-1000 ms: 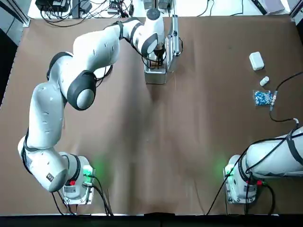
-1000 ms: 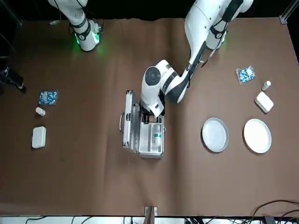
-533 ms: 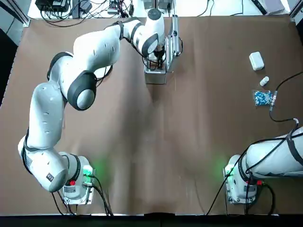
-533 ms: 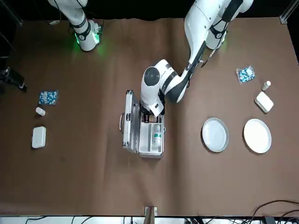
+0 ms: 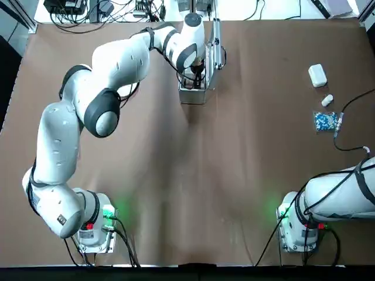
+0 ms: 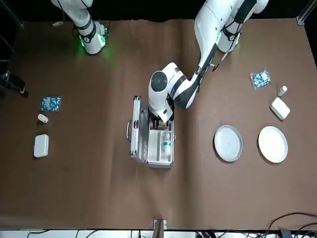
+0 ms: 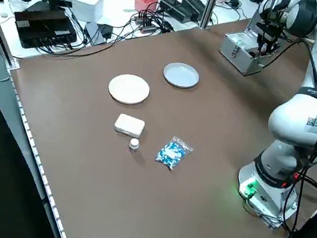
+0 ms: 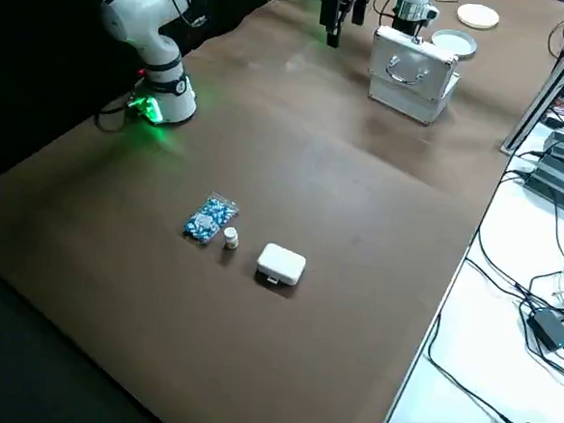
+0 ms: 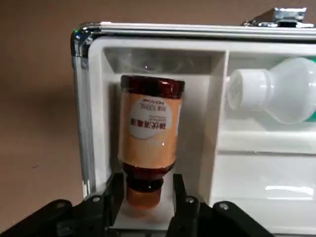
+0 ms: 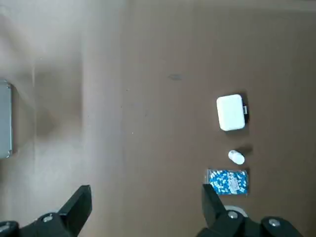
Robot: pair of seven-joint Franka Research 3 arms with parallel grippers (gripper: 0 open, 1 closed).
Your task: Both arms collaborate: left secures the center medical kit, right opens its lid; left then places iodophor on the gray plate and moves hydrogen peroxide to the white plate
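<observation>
Inside the case (image 9: 84, 128), iodophor (image 9: 149, 131) labelled "100mL", left gripper (image 9: 148, 197) astride

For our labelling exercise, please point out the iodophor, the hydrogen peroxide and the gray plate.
Iodophor (image 9: 149, 131): left wrist view, label.
Hydrogen peroxide (image 9: 290, 93): left wrist view, pale body.
Gray plate (image 6: 228, 143): front view, shallow well.

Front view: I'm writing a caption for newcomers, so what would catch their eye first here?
Probably the big white left arm, reaching down to the open silver medical kit mid-table, its gripper over the brown bottle inside. Next come two pale round plates, the gray plate and the white plate, side by side at that view's right.
</observation>
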